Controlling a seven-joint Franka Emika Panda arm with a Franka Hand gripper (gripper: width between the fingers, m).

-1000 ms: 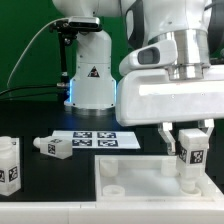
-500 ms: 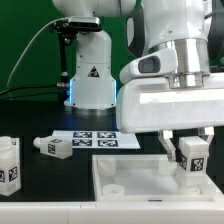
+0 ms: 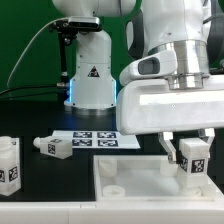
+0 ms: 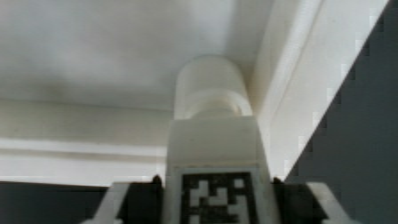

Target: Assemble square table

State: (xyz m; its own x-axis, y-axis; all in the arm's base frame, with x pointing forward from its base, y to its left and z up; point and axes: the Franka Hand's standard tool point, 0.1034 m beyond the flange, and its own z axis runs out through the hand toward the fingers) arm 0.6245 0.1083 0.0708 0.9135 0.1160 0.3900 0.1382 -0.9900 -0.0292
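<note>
The square table top [image 3: 130, 180] is a white slab with a raised rim and round corner sockets, lying at the front of the exterior view. My gripper [image 3: 190, 160] is shut on a tagged white leg [image 3: 193, 158], held upright over the slab's corner on the exterior view's right. In the wrist view that leg [image 4: 217, 130] runs from between my fingers [image 4: 125, 205] down to the slab's corner [image 4: 107, 60]; whether its tip touches cannot be told. Two more tagged legs lie loose: one [image 3: 9, 163] stands at the exterior view's left edge, another [image 3: 53, 147] lies beside it.
The marker board [image 3: 98, 140] lies flat on the black table behind the slab. The robot's white base [image 3: 90, 75] stands behind that, with a cable trailing toward the exterior view's left. A green wall closes off the back.
From one second ago to half a second ago the arm shifted slightly with the leg toward the slab's corner; since then the hand and leg have sunk a little.
</note>
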